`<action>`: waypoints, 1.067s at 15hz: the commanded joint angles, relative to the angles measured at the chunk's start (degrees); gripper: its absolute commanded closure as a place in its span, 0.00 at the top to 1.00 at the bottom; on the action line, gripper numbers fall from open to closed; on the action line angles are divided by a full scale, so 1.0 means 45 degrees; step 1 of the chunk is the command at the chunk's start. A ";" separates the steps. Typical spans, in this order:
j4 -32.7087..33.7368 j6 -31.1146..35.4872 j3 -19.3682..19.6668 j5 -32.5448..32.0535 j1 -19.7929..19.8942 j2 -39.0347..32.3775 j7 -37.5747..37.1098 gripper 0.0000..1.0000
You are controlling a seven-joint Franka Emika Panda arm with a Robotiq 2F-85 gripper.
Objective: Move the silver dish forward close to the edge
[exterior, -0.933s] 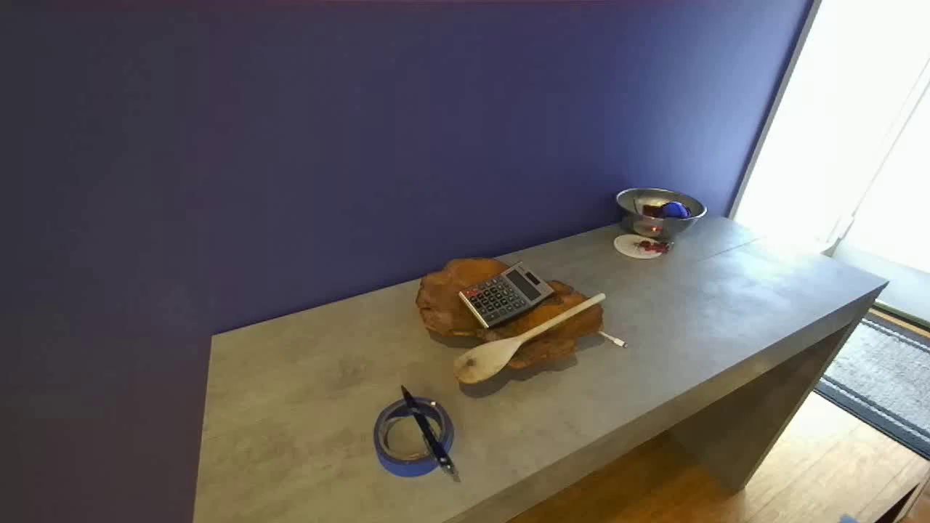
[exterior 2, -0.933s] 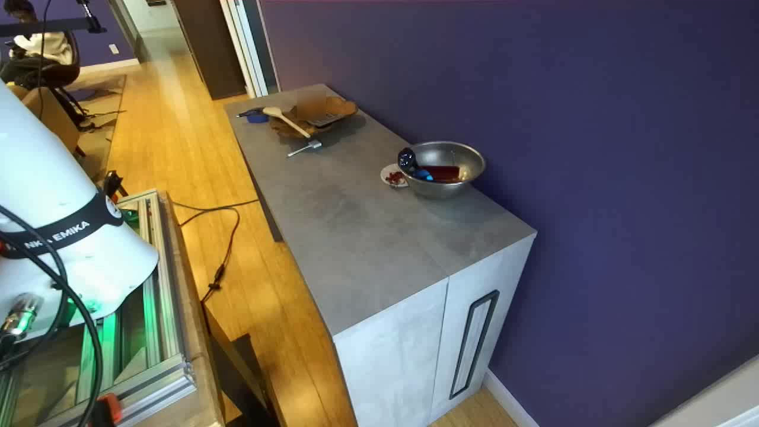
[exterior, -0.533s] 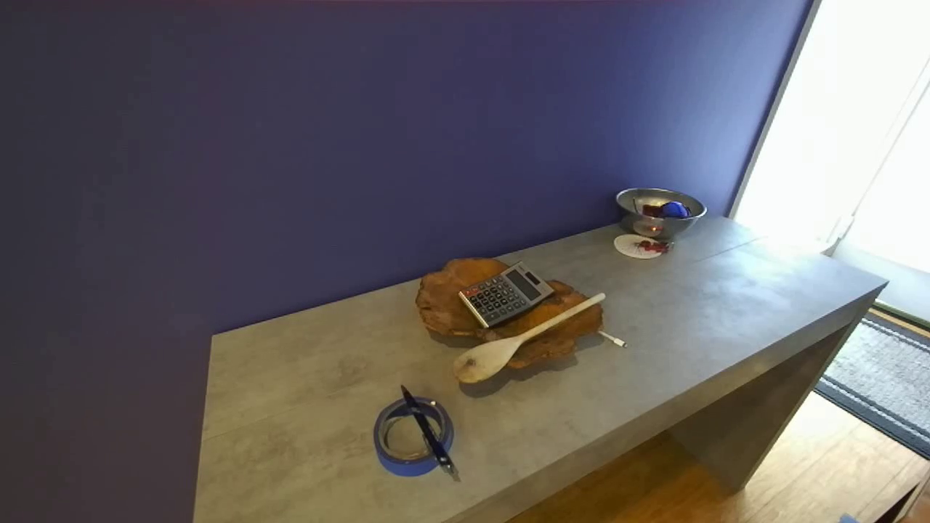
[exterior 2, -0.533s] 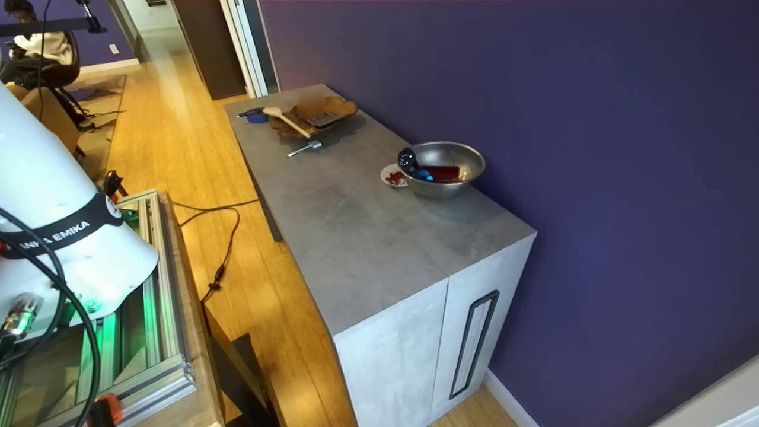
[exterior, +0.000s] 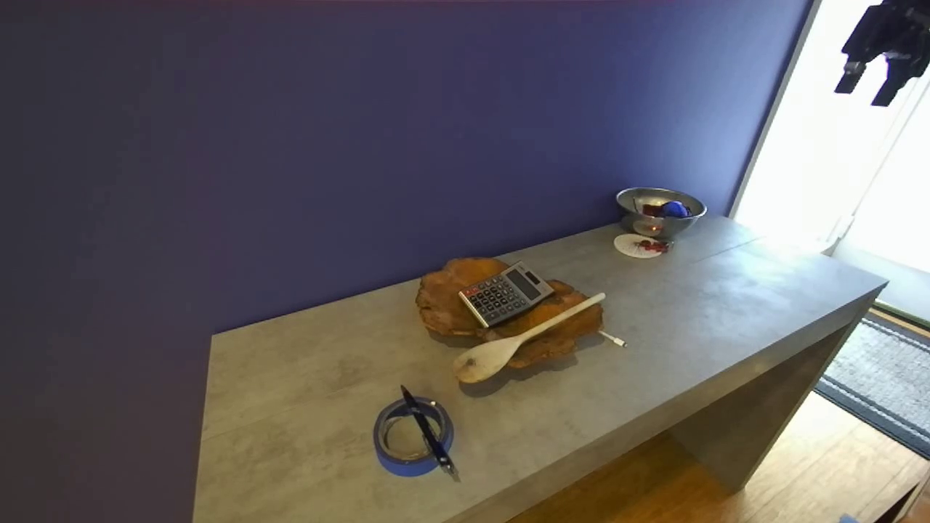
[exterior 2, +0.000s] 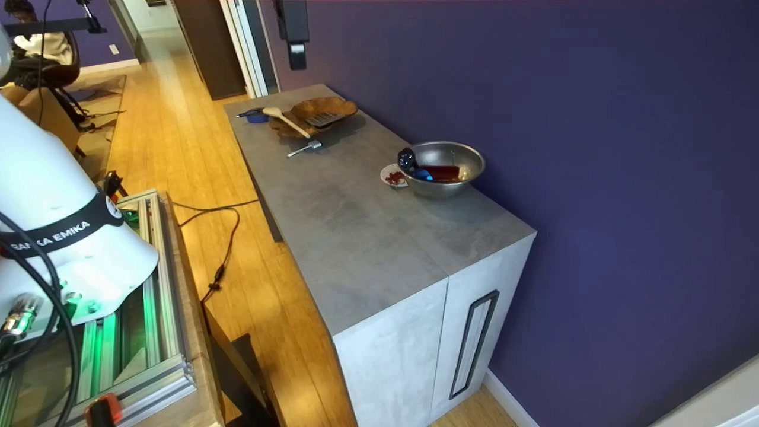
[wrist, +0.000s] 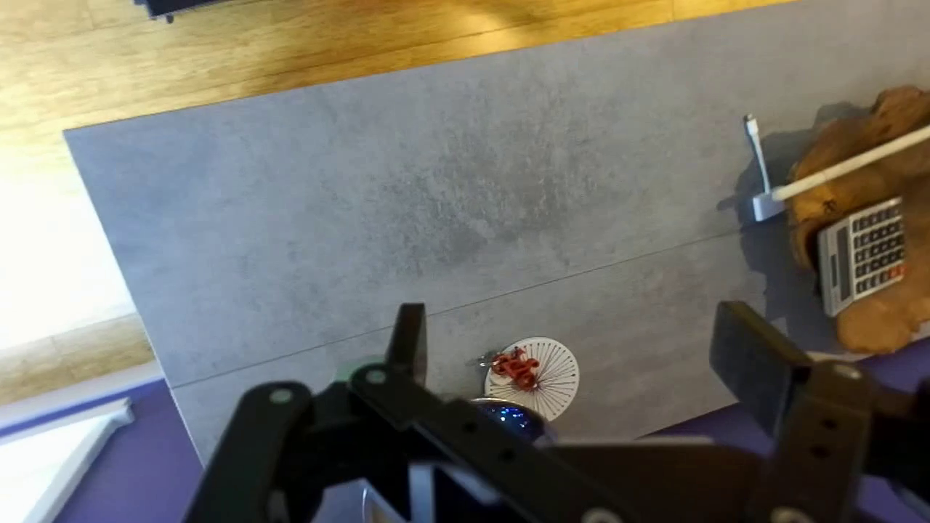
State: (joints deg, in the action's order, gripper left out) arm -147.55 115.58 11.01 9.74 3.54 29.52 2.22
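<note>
The silver dish (exterior: pixel 665 227) stands on the grey counter beside the purple wall, with dark, red and blue things in it. It shows in both exterior views (exterior 2: pixel 440 189); in the wrist view it is mostly hidden behind the gripper. The counter's long front edge (exterior: pixel 632 427) lies on the side away from the wall; it also shows in an exterior view (exterior 2: pixel 282 222) and across the wrist view (wrist: pixel 429 68). My gripper (exterior: pixel 864 93) is high above the counter, apart from the dish. It also shows in an exterior view (exterior 2: pixel 297 58). Its fingers (wrist: pixel 570 327) are wide apart and empty.
A small white disc (wrist: pixel 556 374) with a red item (wrist: pixel 519 369) lies against the dish's front side. A brown wooden board (exterior: pixel 447 298) with a calculator (exterior: pixel 505 294) and wooden spoon (exterior: pixel 487 362), a white adapter cable (wrist: pixel 758 156), and blue tape (exterior: pixel 408 466) with a pen (exterior: pixel 427 428) lie farther along.
My gripper has come into view from the top in both exterior views. The arm's base segment has shifted slightly. The dish and the other objects have not moved.
</note>
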 commanded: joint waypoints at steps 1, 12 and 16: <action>0.0050 0.0231 -0.0049 0.0389 0.0298 -0.0525 0.0151 1.00; 0.0130 0.0689 -0.0183 0.0446 0.0411 -0.1041 -0.0335 1.00; 0.0954 0.2079 0.0185 0.0887 0.0499 -0.3418 -0.0042 1.00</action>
State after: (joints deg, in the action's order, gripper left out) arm -146.39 119.98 11.32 12.07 4.64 22.71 0.87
